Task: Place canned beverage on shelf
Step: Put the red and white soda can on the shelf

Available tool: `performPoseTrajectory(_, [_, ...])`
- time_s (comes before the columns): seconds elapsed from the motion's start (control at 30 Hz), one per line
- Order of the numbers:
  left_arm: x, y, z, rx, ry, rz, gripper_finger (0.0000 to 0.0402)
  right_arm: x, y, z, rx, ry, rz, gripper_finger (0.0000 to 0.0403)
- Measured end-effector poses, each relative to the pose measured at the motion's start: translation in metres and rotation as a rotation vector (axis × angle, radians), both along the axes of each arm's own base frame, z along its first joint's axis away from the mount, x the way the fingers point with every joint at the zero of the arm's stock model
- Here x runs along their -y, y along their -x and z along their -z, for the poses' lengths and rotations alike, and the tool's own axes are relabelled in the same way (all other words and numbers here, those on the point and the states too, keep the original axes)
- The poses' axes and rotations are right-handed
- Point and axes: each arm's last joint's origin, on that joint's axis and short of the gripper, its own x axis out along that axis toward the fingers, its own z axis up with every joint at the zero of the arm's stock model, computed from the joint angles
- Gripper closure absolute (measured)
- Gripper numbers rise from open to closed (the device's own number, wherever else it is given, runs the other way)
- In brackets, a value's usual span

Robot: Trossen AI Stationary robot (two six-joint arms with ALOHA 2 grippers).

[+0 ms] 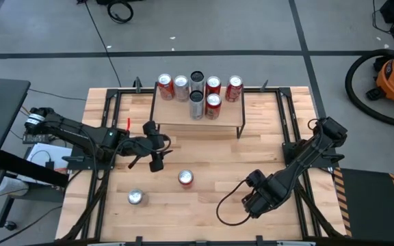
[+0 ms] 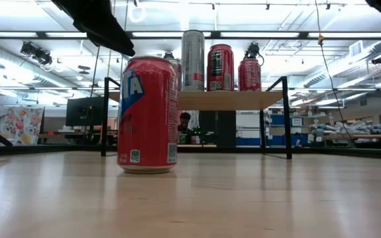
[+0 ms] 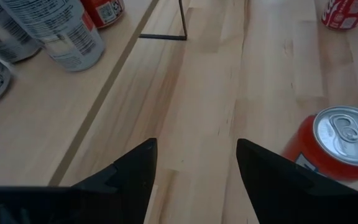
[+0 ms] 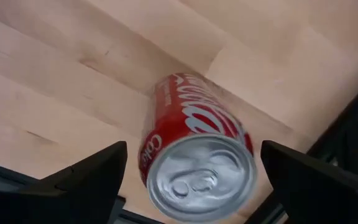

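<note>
The shelf [image 1: 176, 116], a light wood plank on thin black legs, stands at the table's far middle with several cans [image 1: 197, 96] upright on it. My left gripper [image 1: 160, 146] is open and empty, above the table just in front of the shelf's left part. A red can [image 1: 186, 178] stands on the table to its near right and also shows in the left wrist view [image 3: 337, 146]. My right gripper [image 1: 253, 198] is open at the near right. Its fingers stand on either side of an upright red cola can [image 4: 194, 149] without touching it. My right gripper hides this can in the high view.
Another can with a silver top [image 1: 135, 197] stands at the near left. A red can [image 2: 147, 112] looms close in the low view, with the shelf [image 2: 223, 99] behind it. Black frame rails [image 1: 289, 137] run along the table's sides. Bare wood lies between the shelf and the loose cans.
</note>
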Motion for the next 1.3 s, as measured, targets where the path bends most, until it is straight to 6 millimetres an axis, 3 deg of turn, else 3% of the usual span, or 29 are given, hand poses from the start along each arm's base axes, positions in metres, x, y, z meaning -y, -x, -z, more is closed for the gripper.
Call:
performPoseTrajectory(0.2, [0.000, 0.000, 0.000, 0.002, 0.004, -0.002, 0.0171, -0.001, 0.000, 0.016, -0.005, -0.059, -0.004, 0.0031])
performPoseTrajectory(0.4, [0.000, 0.000, 0.000, 0.002, 0.005, -0.003, 0.0171, -0.002, 0.001, 0.024, -0.007, -0.091, -0.062, 0.0073])
performPoseTrajectory(0.57, [0.000, 0.000, 0.000, 0.004, 0.010, -0.007, 0.0171, -0.003, -0.002, 0.024, 0.051, -0.113, -0.370, 0.0086])
performPoseTrajectory(0.77, [0.000, 0.000, 0.000, 0.007, 0.020, -0.014, 0.0171, 0.001, -0.002, 0.024, 0.064, -0.077, -0.776, 0.0065])
performPoseTrajectory(0.87, [0.000, 0.000, 0.000, 0.009, 0.041, -0.017, 0.0171, 0.007, -0.003, 0.024, 0.046, -0.051, -0.888, 0.0061])
performPoseTrajectory(1.3, [0.000, 0.000, 0.001, 0.011, 0.065, -0.029, 0.0171, 0.027, -0.012, 0.025, -0.021, -0.044, -0.822, 0.0052])
